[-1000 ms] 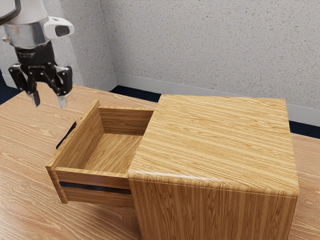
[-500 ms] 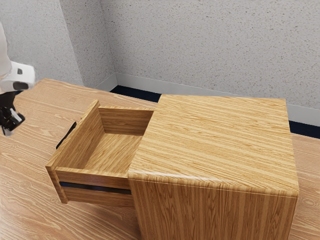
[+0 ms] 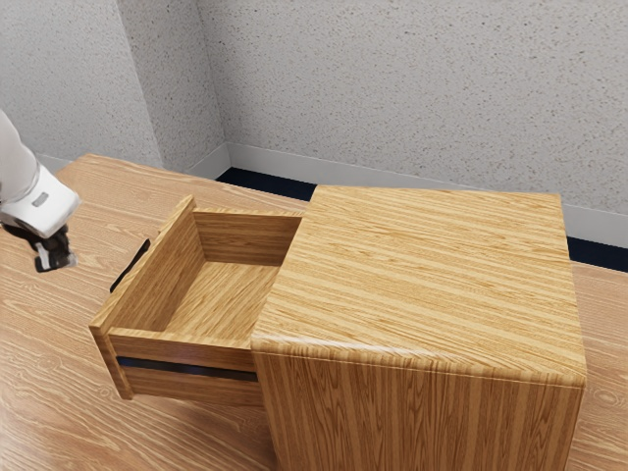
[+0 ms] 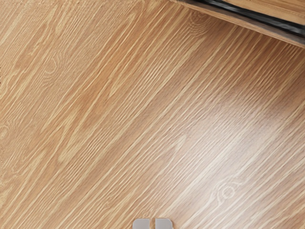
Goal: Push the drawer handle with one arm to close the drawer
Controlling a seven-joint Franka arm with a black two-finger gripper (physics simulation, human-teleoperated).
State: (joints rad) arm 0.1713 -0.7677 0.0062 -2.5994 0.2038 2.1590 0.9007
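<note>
1. Drawer handle [image 3: 130, 265]: on the outer face of the open drawer [image 3: 182, 349]; long axis runs along the drawer front, slanting up toward the exterior view's right.
2. Drawer: projects from the cabinet [image 3: 422, 275] toward the exterior view's left.
3. Claw [image 3: 61, 263]: apart from the handle, on its outer side; fingertips drawn nearly together, nothing between.
4. Hand [image 3: 41, 204]: tilted, aimed downward and toward the exterior view's right, above the bench [image 3: 49, 363].

Grained tabletop [image 4: 119, 119], drawer rail [image 4: 262, 18], jaws nearly meeting

Your arm [image 3: 12, 165] is smooth, white and rounded, and its white wrist housing [image 3: 51, 210] carries a small grey marking [image 3: 40, 199]. Your end effector [image 3: 64, 261] is black, with pale grey, round-cornered fingertips [image 4: 141, 223].
</note>
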